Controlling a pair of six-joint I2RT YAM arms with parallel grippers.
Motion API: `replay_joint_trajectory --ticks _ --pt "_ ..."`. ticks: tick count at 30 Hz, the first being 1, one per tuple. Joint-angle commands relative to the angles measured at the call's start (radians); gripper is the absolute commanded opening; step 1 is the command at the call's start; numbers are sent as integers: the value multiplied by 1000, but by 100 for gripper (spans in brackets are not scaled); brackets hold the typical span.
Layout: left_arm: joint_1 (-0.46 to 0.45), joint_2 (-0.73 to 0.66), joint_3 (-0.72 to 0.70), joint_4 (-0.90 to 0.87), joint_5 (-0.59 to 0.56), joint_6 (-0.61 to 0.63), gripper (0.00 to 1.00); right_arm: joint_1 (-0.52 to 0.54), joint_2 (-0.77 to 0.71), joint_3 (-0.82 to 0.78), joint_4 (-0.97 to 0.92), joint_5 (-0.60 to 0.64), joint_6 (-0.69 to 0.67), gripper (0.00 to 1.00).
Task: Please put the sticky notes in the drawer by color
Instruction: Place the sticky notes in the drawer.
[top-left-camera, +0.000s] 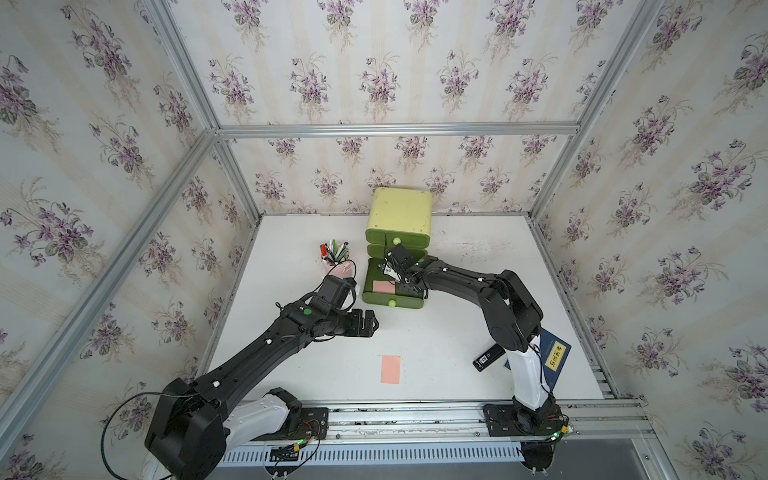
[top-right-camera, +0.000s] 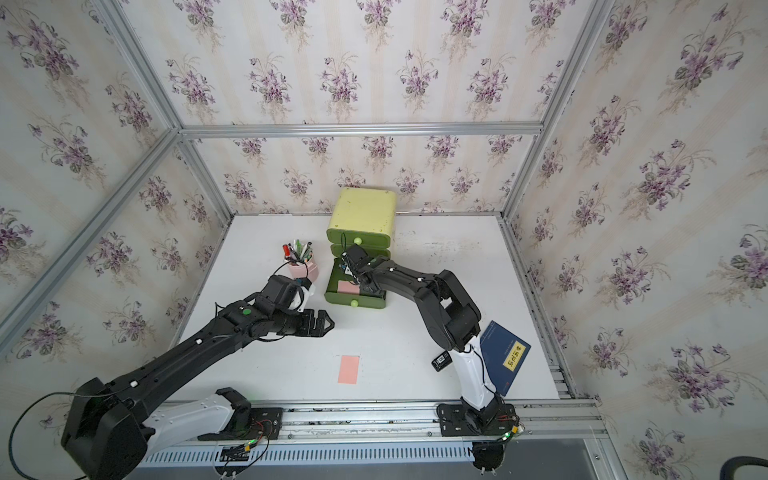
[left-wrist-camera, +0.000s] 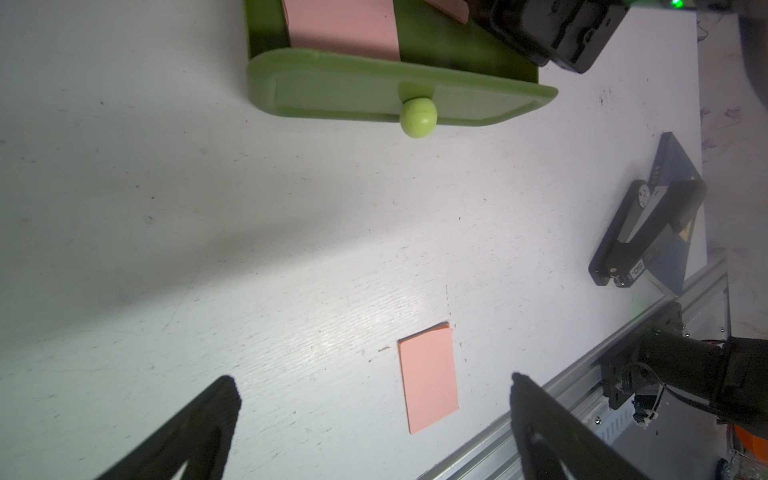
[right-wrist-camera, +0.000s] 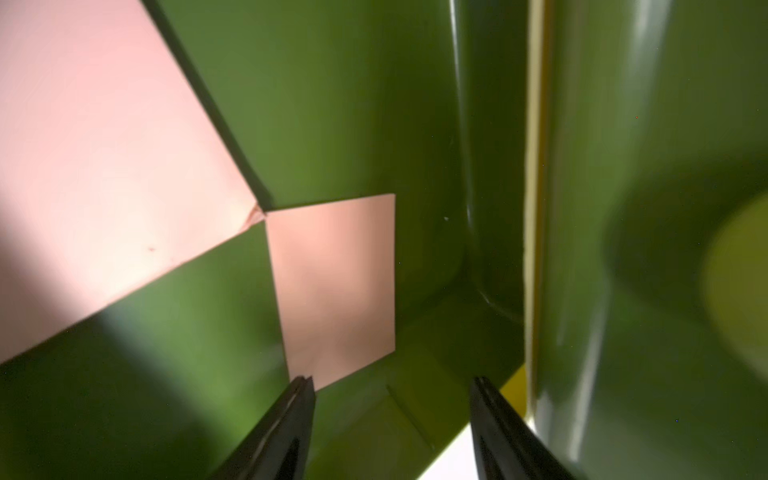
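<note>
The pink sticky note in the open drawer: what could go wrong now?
1. The pink note in the bottom drawer seems to touch one finger of the open right gripper; it might stick and get dragged out when the right arm lifts.
2. That arm sits close to the middle drawer, so lifting could bump it.
3. The other pink note lies flat on the table, so the open left gripper may struggle to pinch it.

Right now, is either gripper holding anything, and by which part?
Nothing is clamped. The left gripper is open, empty. The right gripper, in the bottom drawer, has jaws apart; a corner of a pink sticky note meets one fingertip.
</note>
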Motion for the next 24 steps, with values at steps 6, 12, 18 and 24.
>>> replay_joint_trajectory --ticks 6,12,18,24 --pt "1 21 28 -51 120 48 100 3 -141 -82 81 -31 100 63" --pt "-20 10 32 -115 101 36 100 2 -292 -205 148 -104 152 64" --pt "-98 44 60 -178 75 16 100 -6 -427 -278 131 -179 316 64" --pt "-260 119 98 -270 -65 -82 100 -118 -637 -438 124 -458 653 67"
